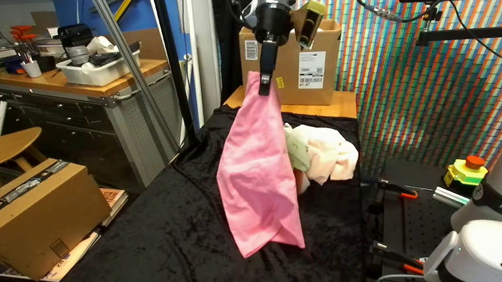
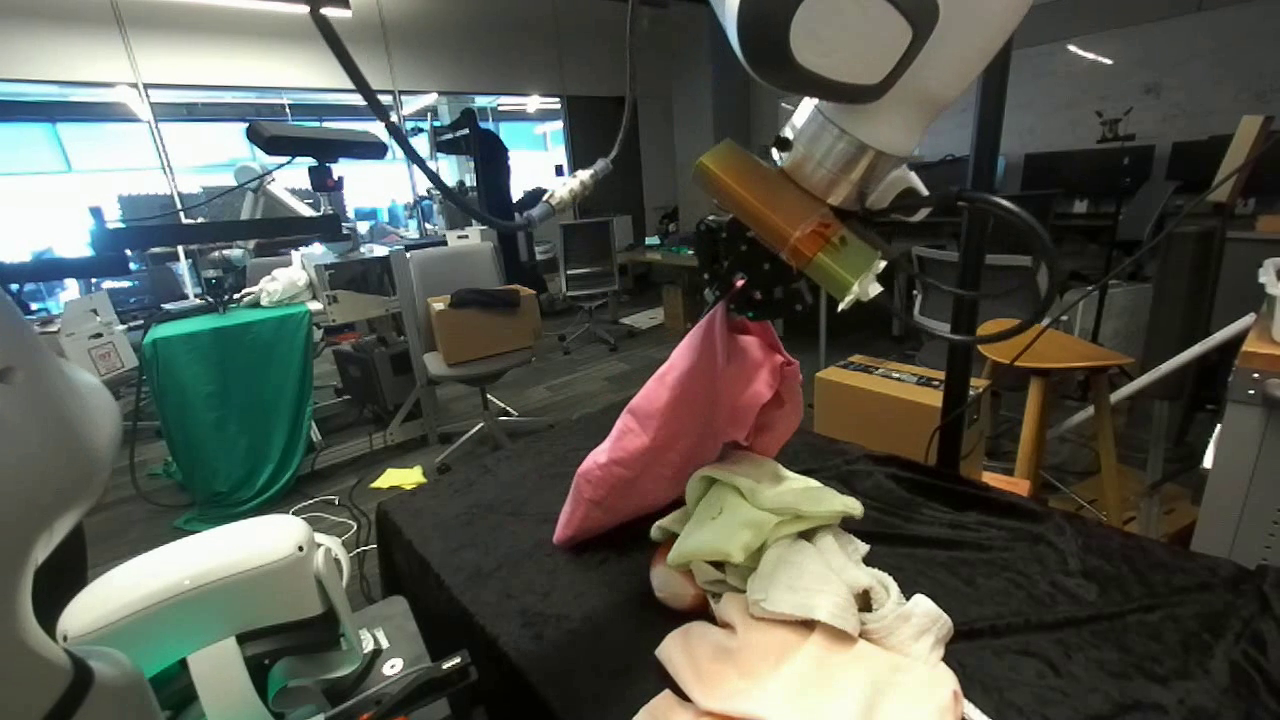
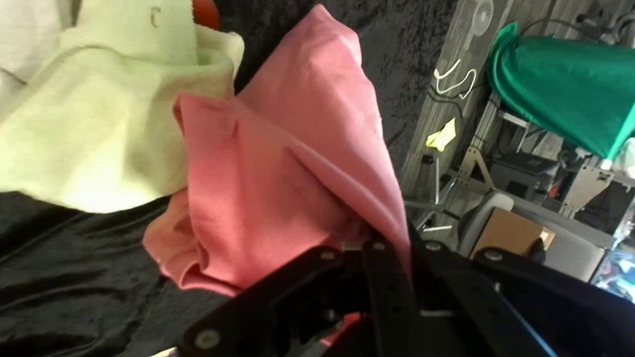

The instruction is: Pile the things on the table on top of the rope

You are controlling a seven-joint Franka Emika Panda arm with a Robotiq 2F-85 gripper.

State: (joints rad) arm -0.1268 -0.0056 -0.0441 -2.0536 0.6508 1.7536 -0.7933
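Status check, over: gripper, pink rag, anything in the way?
Gripper shut on pink rag. Rag hanging beside pale rags, not yet piled. Reddish object at their edge; no clear obstruction.

The claw [image 3: 403, 250] pinches the pink rag [image 3: 283, 198], whose folds hide part of the green rag [image 3: 114, 114]; whether the two touch, I can't tell. A white rag [image 3: 27, 32] shows in the corner on one side of the green rag; a red thing [image 3: 206, 14] peeps out on the other. Under them is the black worktop [image 3: 89, 263]. Past its edge are a yellow scrap [image 3: 443, 136], a green drape [image 3: 570, 89] and a box [image 3: 511, 235] on a chair [image 3: 575, 243].
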